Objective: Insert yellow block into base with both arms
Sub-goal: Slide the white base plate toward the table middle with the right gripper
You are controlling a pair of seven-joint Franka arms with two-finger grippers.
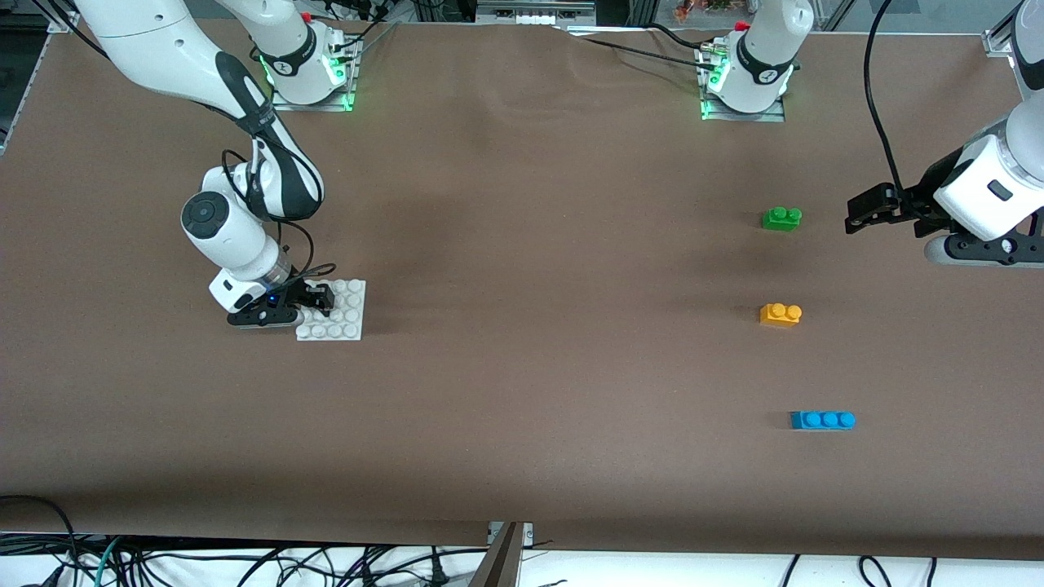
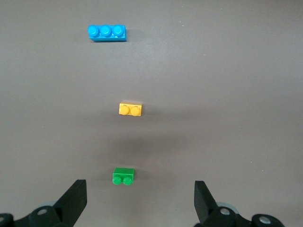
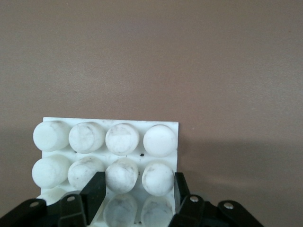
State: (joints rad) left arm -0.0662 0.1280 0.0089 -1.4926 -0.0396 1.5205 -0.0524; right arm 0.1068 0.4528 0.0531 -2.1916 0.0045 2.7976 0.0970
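Yellow block (image 1: pixel 780 314): 1 item, small orange-yellow plastic brick with 2 round studs on top, lying flat and untouched on the brown surface (image 1: pixel 522 367) toward the left arm's end.

Other bricks: 2. Green brick (image 1: pixel 781 218), 2 studs, farther from the front camera than the yellow block. Blue brick (image 1: pixel 822 420), 3 studs, nearer to that camera. The 3 bricks lie in a rough line, well apart from one another.

Base (image 1: pixel 341 316): 1 item, flat square white plate with round studs, lying at the right arm's end of the surface, well apart from the yellow block. The studs show grey smudges in the right wrist view. Part of the plate is covered by the right pincer in the front view, and the wrist view cuts off the rows closest to the pincer, so a full stud count cannot be made.

Arms: 2, white, bases lit green.

Right pincer (image 1: pixel 314 299): low over the base, fingers (image 3: pixel 94 191) drawn in against the plate and its studs, pinching the base.

Left pincer (image 1: pixel 856 214): waiting up in the air over the surface beside the green brick, fingers (image 2: pixel 75 198) spread wide, nothing between them. The left arm is cut off at the edge of the front view.
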